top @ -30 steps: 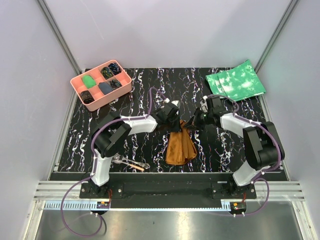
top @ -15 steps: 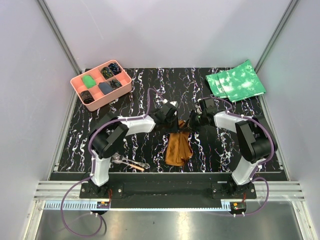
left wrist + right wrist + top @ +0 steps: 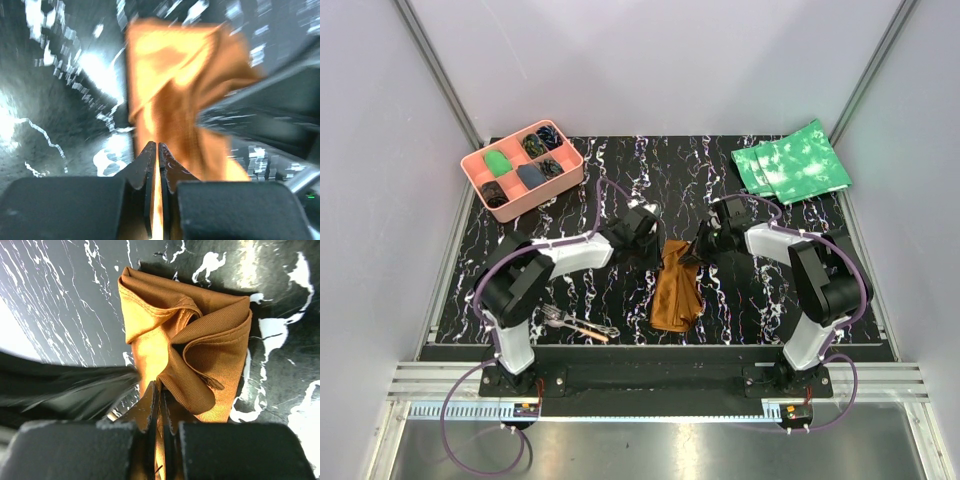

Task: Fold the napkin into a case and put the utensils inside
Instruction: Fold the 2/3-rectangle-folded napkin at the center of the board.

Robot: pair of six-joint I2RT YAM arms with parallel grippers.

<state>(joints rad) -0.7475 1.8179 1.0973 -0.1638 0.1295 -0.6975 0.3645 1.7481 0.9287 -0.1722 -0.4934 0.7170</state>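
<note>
left gripper (image 3: 157,148): my jaws are together, empty, beside the napkin (image 3: 674,295) edge | right gripper (image 3: 159,389): my jaws are together, clamped on the same napkin's bunched folds | napkin: folded narrow, far end held by my right gripper, near end lying mid-table (image 3: 620,170) | utensils (image 3: 578,324): on table beside my left arm's base, well apart from napkin

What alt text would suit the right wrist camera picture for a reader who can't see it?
The right arm's fingers pinch a fold of a rumpled rust-brown napkin lying on a black table veined with white. A dark blur crosses the picture's left.
</note>
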